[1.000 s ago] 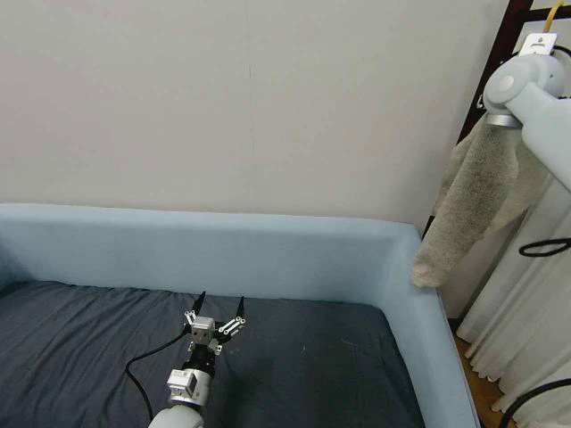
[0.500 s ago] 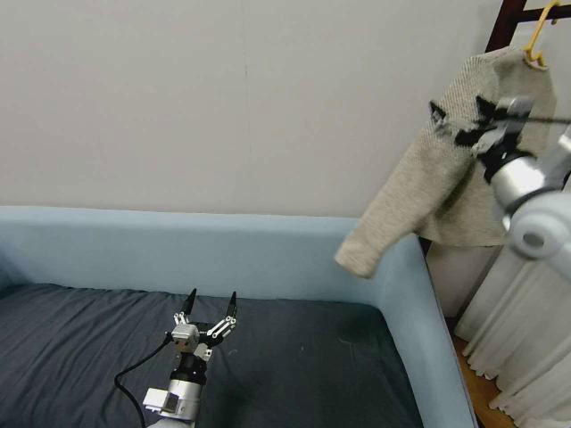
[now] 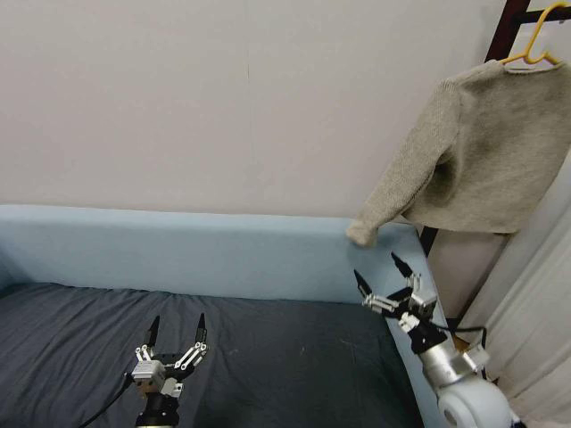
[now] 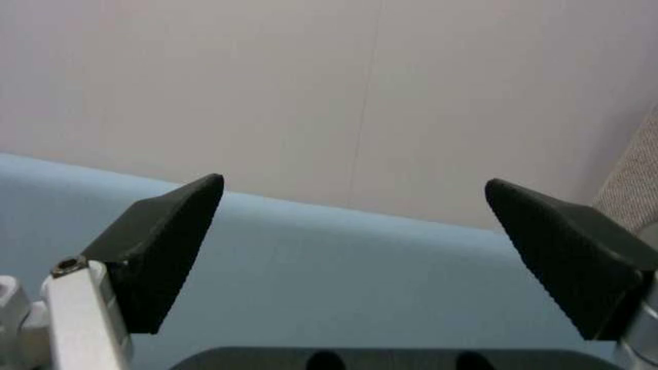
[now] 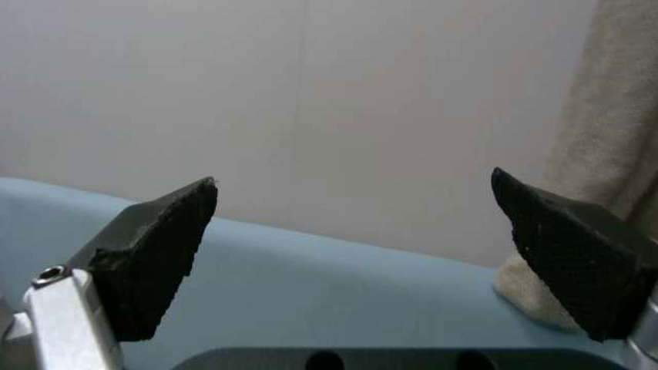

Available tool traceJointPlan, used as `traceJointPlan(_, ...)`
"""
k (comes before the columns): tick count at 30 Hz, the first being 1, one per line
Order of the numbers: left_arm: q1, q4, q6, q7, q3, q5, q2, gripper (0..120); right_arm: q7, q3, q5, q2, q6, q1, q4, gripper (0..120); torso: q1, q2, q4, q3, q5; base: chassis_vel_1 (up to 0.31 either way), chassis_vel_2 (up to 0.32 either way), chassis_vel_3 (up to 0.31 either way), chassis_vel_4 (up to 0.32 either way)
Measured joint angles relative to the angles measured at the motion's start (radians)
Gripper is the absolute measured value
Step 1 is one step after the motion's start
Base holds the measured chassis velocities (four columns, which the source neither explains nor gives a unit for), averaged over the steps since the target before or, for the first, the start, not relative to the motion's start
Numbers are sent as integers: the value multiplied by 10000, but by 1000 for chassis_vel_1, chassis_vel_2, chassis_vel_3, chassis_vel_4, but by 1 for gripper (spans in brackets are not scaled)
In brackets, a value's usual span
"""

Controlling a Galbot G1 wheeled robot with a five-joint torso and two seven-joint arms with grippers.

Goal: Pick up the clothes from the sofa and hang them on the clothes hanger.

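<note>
One sweater point(image 3: 486, 147) hangs on its hanger point(image 3: 533, 51) above the right hand point(image 3: 378, 271).

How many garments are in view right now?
1: a beige sweater hangs on the yellow hanger, upper right of the head view, one sleeve drooping toward the sofa's right end. More may lie on sofa parts outside the frame.

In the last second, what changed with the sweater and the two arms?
The right end effector let go of the sweater, which now hangs free on the yellow hanger, and dropped to the right end of the sofa, open. The left end effector drew back over the dark seat, open as before. The sofa has not moved.
</note>
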Motion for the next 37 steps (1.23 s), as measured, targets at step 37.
traceJointPlan(37, 257, -361, 615, -496, 840, 799, -435, 100, 1165, 2766, -1725, 1607, -1079, -2806, 1219, 100, 1, -1, -4, 2, 4, 0, 0, 0, 0)
